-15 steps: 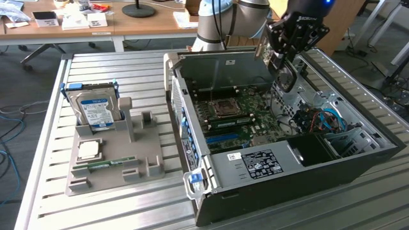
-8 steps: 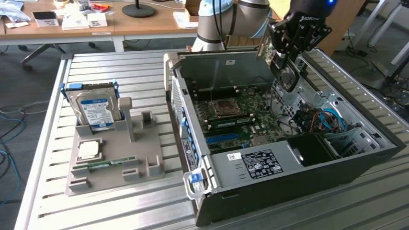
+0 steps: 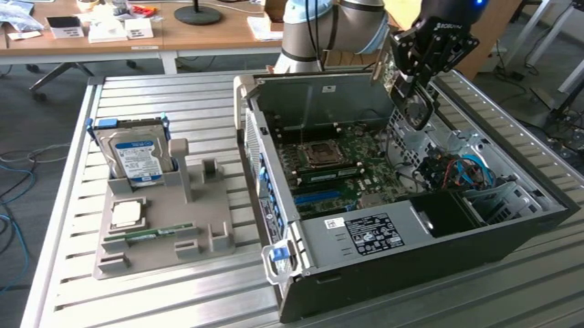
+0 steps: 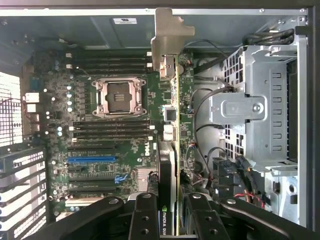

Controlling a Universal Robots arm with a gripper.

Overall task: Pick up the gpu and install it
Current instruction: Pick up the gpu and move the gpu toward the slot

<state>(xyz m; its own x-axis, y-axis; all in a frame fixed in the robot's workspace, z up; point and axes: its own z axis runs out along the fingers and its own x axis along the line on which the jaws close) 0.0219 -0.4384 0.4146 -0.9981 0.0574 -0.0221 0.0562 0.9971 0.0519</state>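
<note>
The gripper [image 4: 172,222] clamped the gpu [image 4: 167,170] between its two black fingers, holding the card on edge above the open computer case [image 3: 438,266], apart from the boards inside it. Deeper inside the case lay the motherboard [image 4: 115,125], with its processor socket [image 4: 119,96] and blue slot [image 4: 92,160] to one side of the card and the metal drive cage [image 4: 260,100] to the other, while the card's silver bracket [image 4: 165,37] pointed toward one gray case wall. Outside the case, on the exterior view's left, a gray holder [image 3: 164,249] on the slatted table [image 3: 64,294] carried a hard drive [image 3: 137,160].
</note>
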